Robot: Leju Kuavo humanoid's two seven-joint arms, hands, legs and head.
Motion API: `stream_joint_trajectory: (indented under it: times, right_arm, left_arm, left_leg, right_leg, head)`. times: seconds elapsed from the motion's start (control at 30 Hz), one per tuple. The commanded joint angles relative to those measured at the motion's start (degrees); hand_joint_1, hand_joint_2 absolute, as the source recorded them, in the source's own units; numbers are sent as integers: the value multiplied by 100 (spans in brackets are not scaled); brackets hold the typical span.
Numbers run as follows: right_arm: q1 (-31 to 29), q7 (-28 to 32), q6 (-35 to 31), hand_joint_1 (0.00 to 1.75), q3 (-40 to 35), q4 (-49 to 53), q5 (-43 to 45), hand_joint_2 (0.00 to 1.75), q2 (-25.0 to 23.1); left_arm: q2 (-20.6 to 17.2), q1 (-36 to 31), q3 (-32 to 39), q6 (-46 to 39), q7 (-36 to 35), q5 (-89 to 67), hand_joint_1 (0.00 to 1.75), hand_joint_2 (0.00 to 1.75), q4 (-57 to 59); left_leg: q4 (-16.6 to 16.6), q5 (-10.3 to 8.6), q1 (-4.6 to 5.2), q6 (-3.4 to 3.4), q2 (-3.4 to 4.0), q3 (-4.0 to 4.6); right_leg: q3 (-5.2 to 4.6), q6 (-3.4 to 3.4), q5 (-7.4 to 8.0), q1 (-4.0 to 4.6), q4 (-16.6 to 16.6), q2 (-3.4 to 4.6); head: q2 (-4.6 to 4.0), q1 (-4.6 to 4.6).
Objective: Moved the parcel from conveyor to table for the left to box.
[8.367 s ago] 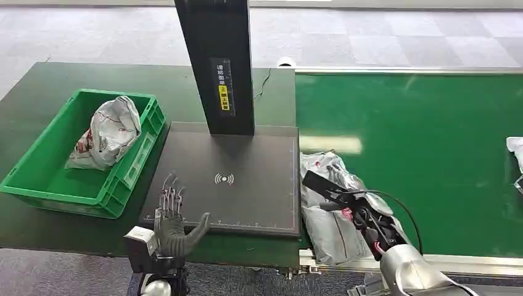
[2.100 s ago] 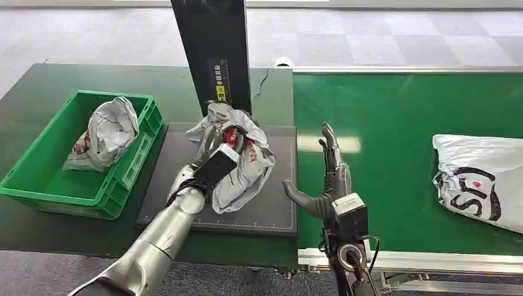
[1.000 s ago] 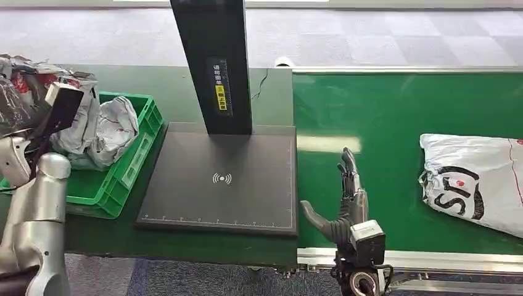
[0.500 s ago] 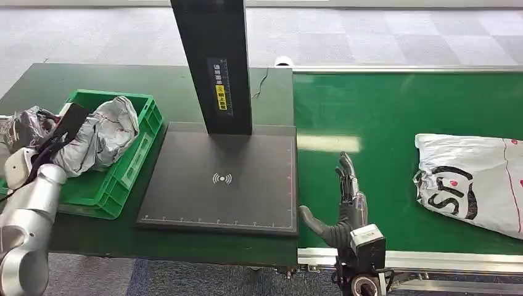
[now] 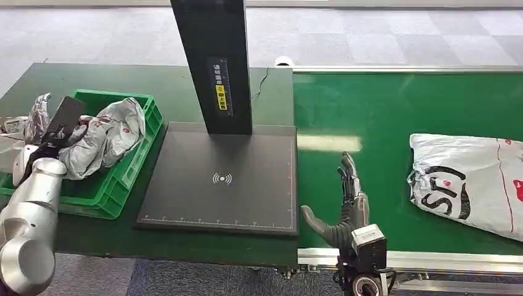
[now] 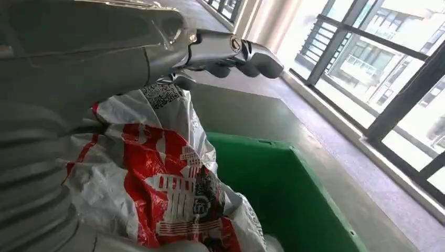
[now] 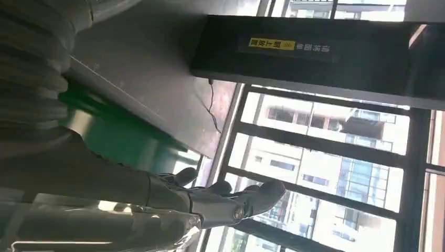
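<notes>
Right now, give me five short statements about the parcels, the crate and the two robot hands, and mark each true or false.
1. A grey parcel lies in the green crate. True.
2. The black scanner pad carries a parcel. False: nothing lies on it.
3. A white parcel lies on the green conveyor. True.
4. The right robot hand holds the white parcel. False: it is open, apart from it.
5. The left robot hand is over the conveyor. False: it is at the crate, on the grey parcel.
</notes>
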State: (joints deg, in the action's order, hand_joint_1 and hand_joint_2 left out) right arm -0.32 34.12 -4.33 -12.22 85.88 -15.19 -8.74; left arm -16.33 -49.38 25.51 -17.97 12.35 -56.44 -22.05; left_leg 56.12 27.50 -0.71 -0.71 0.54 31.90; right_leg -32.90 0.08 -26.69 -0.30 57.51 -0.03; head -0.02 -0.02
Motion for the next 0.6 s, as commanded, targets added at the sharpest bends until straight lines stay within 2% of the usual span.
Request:
stream_joint_trajectory:
  times: [0.03, 0.17, 0.27, 0.3, 0.33, 0.4, 0.43, 0.5, 0.53, 0.57, 0.6]
  right_arm:
    - [-71, -35, 12, 0, 52, -132, 2, 175, 32]
    - [-129, -35, 9, 0, 43, -195, 1, 175, 29]
    - [-141, -35, 3, 0, 4, -255, 1, 175, 38]
    - [-145, -37, -17, 0, -5, -304, -4, 175, 44]
    - [-152, -34, -44, 0, -6, -339, -6, 175, 49]
    - [-163, -27, -58, 0, -7, -371, -4, 175, 50]
    - [-175, -7, -103, 0, 8, -407, 11, 175, 52]
    - [-189, 11, -147, 0, -1, -472, 37, 175, 65]
    - [-205, -94, -109, 0, -31, -584, 86, 175, 75]
    - [-209, -99, -115, 0, -62, -675, 116, 175, 90]
    - [-230, -60, -157, 0, -99, -766, 136, 175, 103]
  left_arm:
    - [134, -288, 336, 100, 176, 161, 0, 175, 341]
    - [158, -284, 207, 64, 227, 106, 0, 175, 302]
    - [313, -235, 639, -52, 1127, 977, 0, 175, 37]
    - [437, -182, 931, 293, 1628, 1655, 0, 175, -197]
    - [505, -122, 985, 609, 1770, 2023, 0, 175, -357]
    - [576, -15, 881, 649, 1714, 2143, 0, 175, -565]
    - [780, 217, 1003, 1533, 2089, 3073, 0, 175, -1057]
    - [1173, 1137, 374, 2351, 2096, 4382, 0, 175, -2426]
    - [1684, 2441, -404, 3103, 2066, 5318, 0, 175, -4130]
    - [2212, 3551, -1043, 2723, 1973, 5433, 0, 175, -5397]
    - [2295, 4243, -1914, 2085, 2122, 5632, 0, 175, -5925]
  left_leg:
    - [1, -3, -1, 2, -11, 3]
    - [1, -4, -4, 4, -17, 3]
    - [0, -4, -3, 4, -18, 3]
    - [-1, -4, -2, 4, -16, 2]
    - [0, -3, -3, 3, -15, 1]
    - [-3, -4, -2, 5, -17, 0]
    - [-3, -3, -1, 3, -9, -1]
    - [-9, -4, 1, 5, -11, -7]
    - [-14, -5, 5, 5, -8, -12]
    - [-29, -9, 8, 8, -10, -26]
    - [-44, -8, 19, 10, 0, -44]
  right_leg:
    - [2, 1, 0, 2, -1, -9]
    - [4, 1, 1, 4, -4, -13]
    - [6, 2, 1, 4, -6, -15]
    - [5, 2, 1, 2, -6, -13]
    - [5, 2, 0, 3, -4, -12]
    - [8, 3, 1, 3, -8, -14]
    - [6, 2, 1, 1, -6, -8]
    - [12, 3, 2, -1, -10, -9]
    - [14, 3, 2, -5, -12, -6]
    - [28, 6, 5, -8, -27, -7]
    - [40, 8, 5, -19, -36, 3]
  head:
    - [2, 0]
    - [2, 0]
    - [2, 0]
    - [2, 0]
    - [2, 2]
    - [2, 2]
    - [2, 0]
    - [2, 0]
    - [2, 0]
    - [2, 0]
    - [2, 0]
